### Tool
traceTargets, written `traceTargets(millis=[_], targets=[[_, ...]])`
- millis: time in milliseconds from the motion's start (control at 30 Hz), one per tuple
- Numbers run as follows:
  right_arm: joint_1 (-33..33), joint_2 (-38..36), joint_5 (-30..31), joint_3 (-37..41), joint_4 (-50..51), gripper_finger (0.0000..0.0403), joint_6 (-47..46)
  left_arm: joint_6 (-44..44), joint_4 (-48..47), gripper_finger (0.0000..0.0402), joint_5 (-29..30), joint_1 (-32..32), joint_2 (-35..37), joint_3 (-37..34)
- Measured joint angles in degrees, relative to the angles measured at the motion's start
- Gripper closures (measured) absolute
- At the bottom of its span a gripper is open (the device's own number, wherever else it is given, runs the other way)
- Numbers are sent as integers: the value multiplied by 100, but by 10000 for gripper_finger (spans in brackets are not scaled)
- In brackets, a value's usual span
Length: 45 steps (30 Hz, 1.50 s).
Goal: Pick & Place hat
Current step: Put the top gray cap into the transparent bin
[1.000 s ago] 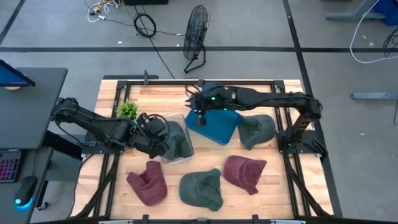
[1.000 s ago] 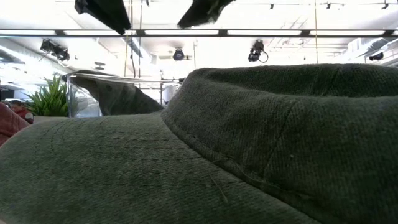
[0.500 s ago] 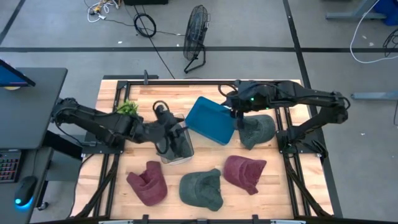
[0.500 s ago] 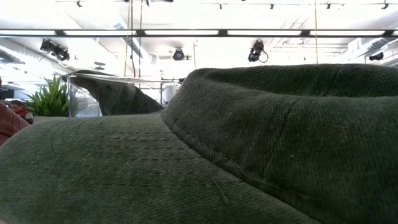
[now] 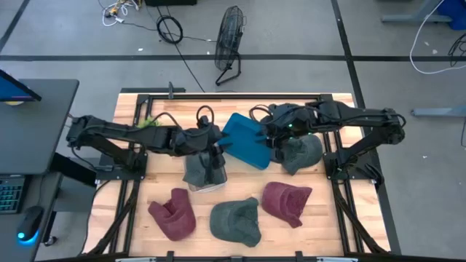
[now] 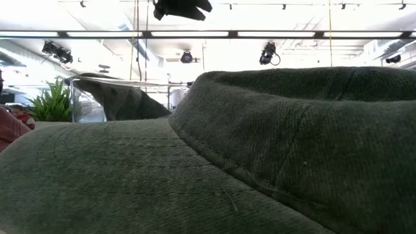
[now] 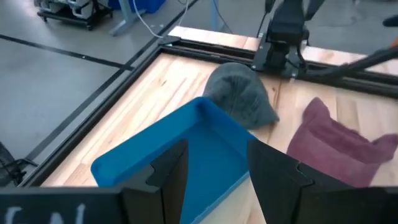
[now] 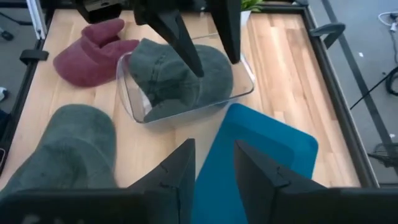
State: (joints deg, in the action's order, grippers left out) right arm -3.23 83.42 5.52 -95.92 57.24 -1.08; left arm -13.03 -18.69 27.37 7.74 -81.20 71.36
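Observation:
A clear bin holds a green hat. My left gripper is open above the bin's far right corner, next to the blue lid. My right gripper is part open above the lid's right side. Loose on the table lie a green hat, a maroon hat, a green hat and a maroon hat. The low view is filled by a green hat close up. My right gripper has nothing between its two fingers. The fingers come from the table's right side, slanting down. The lid sits tilted beside the bin. Whether its lower edge rests on the table, I cannot tell.
A green plant stands at the table's far left. A black frame runs around the table top. The right arm's base stands at the right edge. Bare wood shows along the far edge.
My left gripper has come up out of the bin and gone toward the table's right edge, leaving the green hat in the bin. My right gripper has drawn back toward the right edge. The blue lid has stayed beside the bin and has not turned.

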Motion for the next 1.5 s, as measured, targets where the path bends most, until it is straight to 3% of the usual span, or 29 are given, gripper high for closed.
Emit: traceTargets(millis=[233, 500, 767, 900, 1000, 1167, 1367, 1500], targets=[[-2, 91, 2, 4, 25, 281, -86, -202, -942, 254, -71, 310, 261, 1], [-2, 84, 2, 4, 223, 284, -168, -2261, -3197, 323, -86, 1232, 595, 2], [-2, 84, 2, 4, 294, 284, -348, -3506, -3279, 393, -102, 1777, 428, -653], [1, 84, 2, 4, 392, 284, -428, -3909, -3110, 396, -105, 1782, 417, -900], [-1, 84, 20, 4, 702, 284, -433, -3697, -3047, 392, -43, 1782, 417, -590], [-2, 82, 395, 6, 1088, 283, -475, -2547, -2702, 381, 369, 1758, 421, 267], [-54, 99, 321, 9, -187, 283, -298, -838, -1078, 340, 511, 1419, 430, 611], [-56, 123, 236, 9, -387, 283, -67, -775, -919, 313, 519, 1286, 438, 611]])
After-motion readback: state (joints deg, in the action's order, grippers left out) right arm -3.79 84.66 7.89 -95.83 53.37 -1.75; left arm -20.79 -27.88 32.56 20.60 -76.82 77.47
